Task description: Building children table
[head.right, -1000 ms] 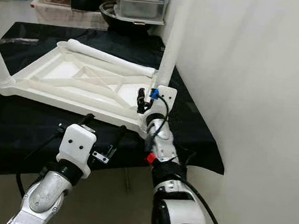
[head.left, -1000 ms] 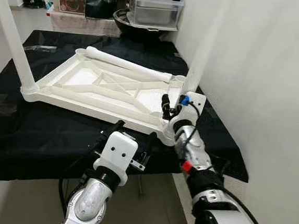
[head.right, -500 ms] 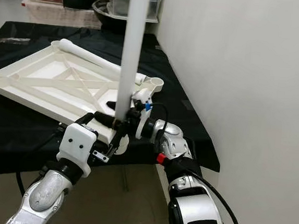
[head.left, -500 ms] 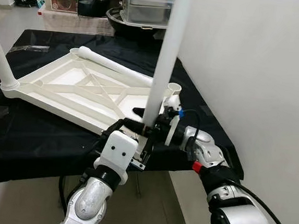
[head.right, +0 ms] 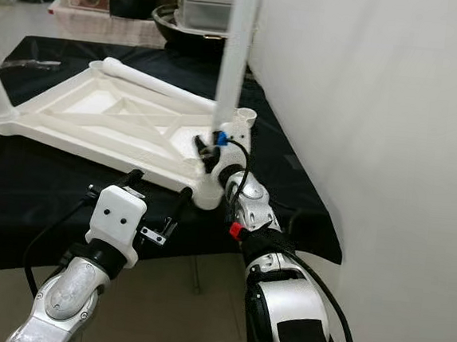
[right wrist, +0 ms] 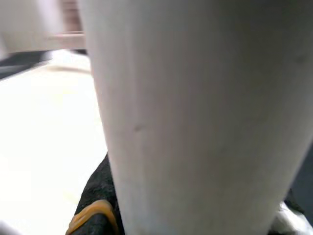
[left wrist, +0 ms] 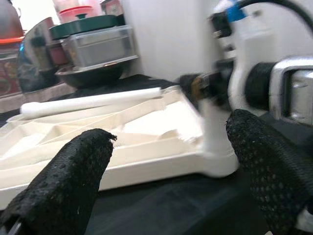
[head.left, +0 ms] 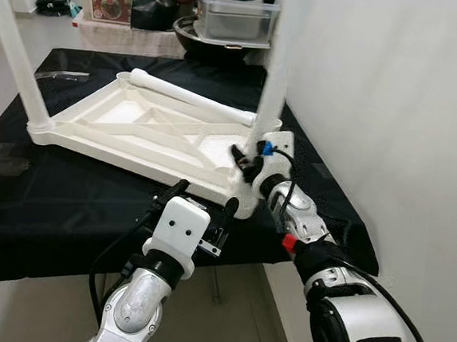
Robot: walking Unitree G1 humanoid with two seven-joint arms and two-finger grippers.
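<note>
A white table top (head.left: 152,128) lies upside down on the black-covered table (head.left: 58,196). One white leg (head.left: 15,52) stands in its left corner. Another leg (head.left: 188,97) lies loose along the far edge. My right gripper (head.left: 246,161) is shut on a third leg (head.left: 276,63), holding it upright at the near right corner socket (left wrist: 215,164). This leg (right wrist: 195,112) sits very close in the right wrist view. My left gripper (head.left: 202,199) hovers open just before the top's near edge, with nothing between its fingers (left wrist: 73,171).
A white wall (head.left: 394,113) runs close along the right side. Behind the table stand a grey lidded box (head.left: 234,15), a black bowl (head.left: 204,39) and other boxes. The table's front edge (head.left: 60,264) drops to the floor.
The camera has shifted. Half a second ago the held leg stood right in front of my left gripper; now it is further back and right, at the corner. My left gripper has stayed put.
</note>
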